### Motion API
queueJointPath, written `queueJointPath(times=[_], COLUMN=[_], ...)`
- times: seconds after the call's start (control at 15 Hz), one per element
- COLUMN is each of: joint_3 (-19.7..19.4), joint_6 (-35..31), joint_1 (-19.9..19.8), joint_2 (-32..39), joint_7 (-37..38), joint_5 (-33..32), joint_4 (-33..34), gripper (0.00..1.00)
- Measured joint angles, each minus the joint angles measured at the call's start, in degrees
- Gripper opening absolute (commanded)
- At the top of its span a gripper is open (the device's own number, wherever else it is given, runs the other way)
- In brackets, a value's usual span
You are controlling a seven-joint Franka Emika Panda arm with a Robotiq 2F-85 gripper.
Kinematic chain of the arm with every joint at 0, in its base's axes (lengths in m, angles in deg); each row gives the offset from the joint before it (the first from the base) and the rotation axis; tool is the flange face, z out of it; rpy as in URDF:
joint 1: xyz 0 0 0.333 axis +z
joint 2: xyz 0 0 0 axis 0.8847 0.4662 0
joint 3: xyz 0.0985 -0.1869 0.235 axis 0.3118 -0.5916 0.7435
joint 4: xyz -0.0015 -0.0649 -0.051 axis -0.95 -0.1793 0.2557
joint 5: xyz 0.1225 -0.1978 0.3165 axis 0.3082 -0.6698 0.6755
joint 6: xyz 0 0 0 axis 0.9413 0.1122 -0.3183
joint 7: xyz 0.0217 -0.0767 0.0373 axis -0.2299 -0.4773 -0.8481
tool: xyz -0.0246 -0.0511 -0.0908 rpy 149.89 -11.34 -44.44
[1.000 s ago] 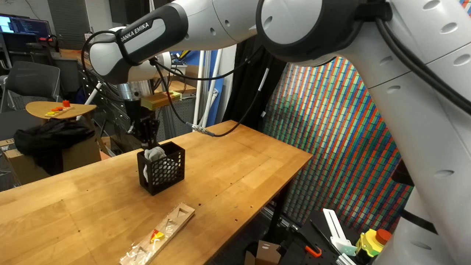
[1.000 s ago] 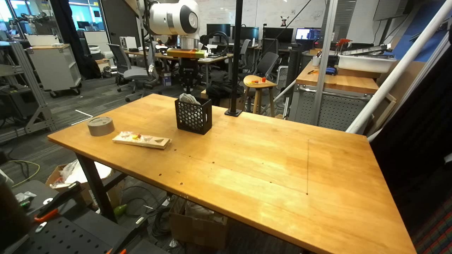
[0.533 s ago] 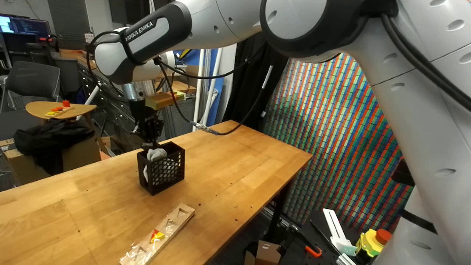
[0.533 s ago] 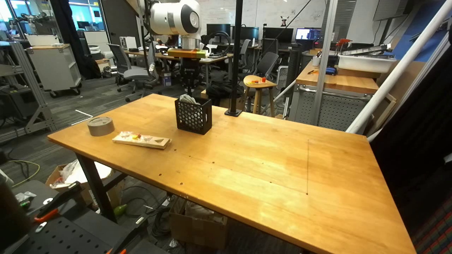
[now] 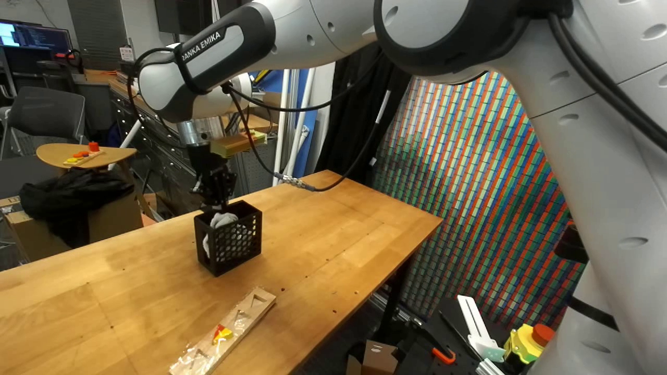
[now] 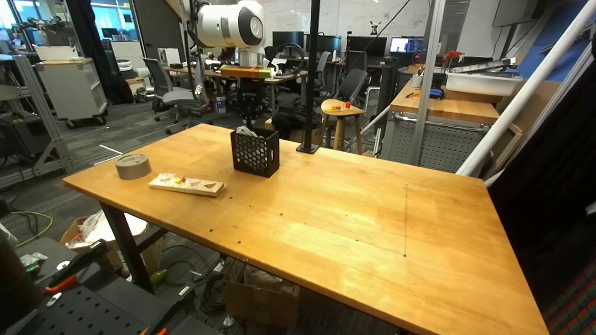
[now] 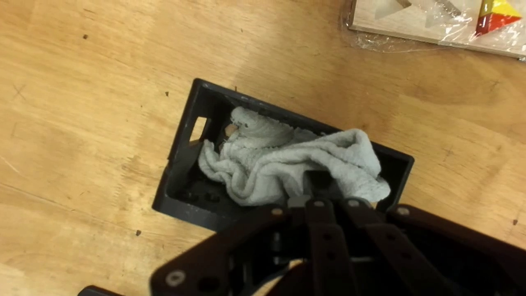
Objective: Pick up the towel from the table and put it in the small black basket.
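Note:
The small black basket [image 5: 212,264] stands upright on the wooden table; it also shows in an exterior view [image 6: 274,156] and in the wrist view [image 7: 189,216]. The crumpled grey-white towel [image 7: 263,160] lies inside it, its top bulging near the rim in both exterior views [image 5: 224,219] [image 6: 245,131]. My gripper [image 7: 322,183] points down over the basket, fingertips together and against the towel, with cloth on both sides. It looks shut; whether a fold is pinched cannot be told. In both exterior views the fingertips [image 5: 223,207] [image 6: 249,124] are around rim height, partly hidden.
A plastic-wrapped wooden shape board [image 5: 241,322] with yellow and red pieces lies near the basket. A tape roll [image 6: 132,167] sits at a table corner. A black post [image 6: 311,93] rises from the table edge close to the basket. The table edge runs behind the basket.
The gripper has shifted slightly over the basket, to the right in an exterior view. The towel's top has moved with it and sits lower in the basket. The basket stays put.

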Motion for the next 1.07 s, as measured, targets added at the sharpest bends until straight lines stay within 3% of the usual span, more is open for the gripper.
queueJointPath(times=[1.07], joint_3=[0.1], joint_6=[-5.6], joint_1=[-2.3], joint_2=[1.3], joint_7=[-0.5], joint_5=[2.8], joint_4=[-4.9], gripper=[0.01])
